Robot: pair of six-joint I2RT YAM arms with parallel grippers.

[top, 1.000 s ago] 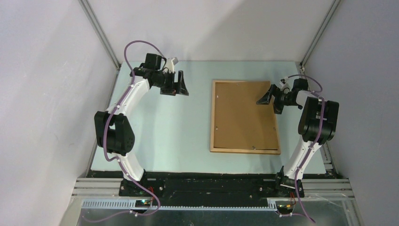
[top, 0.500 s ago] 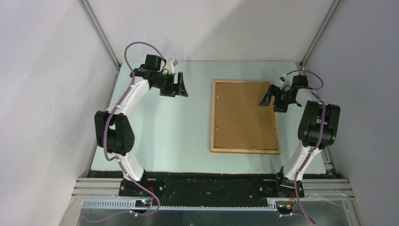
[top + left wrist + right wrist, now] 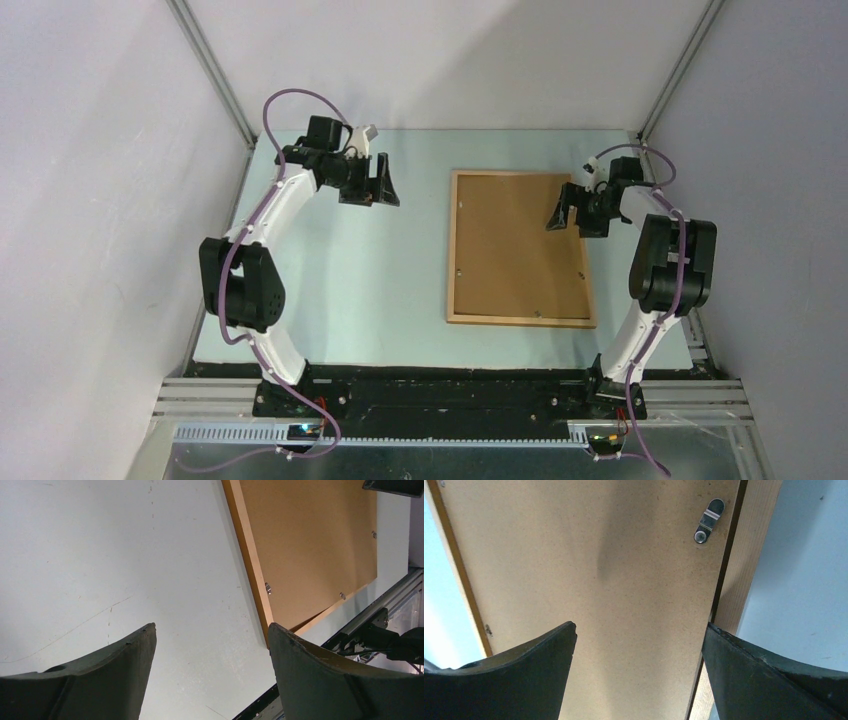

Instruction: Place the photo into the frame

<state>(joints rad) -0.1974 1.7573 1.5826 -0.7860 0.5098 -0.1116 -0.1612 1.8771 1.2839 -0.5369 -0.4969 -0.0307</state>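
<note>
Now, your frame [image 3: 520, 321] lies flat and back-up on the right half of the table [image 3: 360, 280], long sides running away from the arm bases. A plain brown backing board [image 3: 510, 250] fills its opening. Whether the photo lies beneath that board, you cannot tell. Small metal turn clips sit along the inner edge of the moulding; the right wrist view shows one [image 3: 709, 520] close up, lying wholly on the board, clear of the wood.

Your right gripper [image 3: 572, 226] hangs over the far right part of the frame, near its right rail. Its jaws are spread wide and have hold of nothing. In its own camera the fingers [image 3: 524, 680] straddle the board and the right strip of moulding [image 3: 744, 570].

Your left gripper [image 3: 383, 200] hovers over bare table, well apart from the frame on its left side. Its jaws are likewise wide apart and empty. Its wrist view shows the frame's light-wood edge [image 3: 250, 560] running diagonally beyond the fingertips, with the board [image 3: 310, 545] behind it.
</note>
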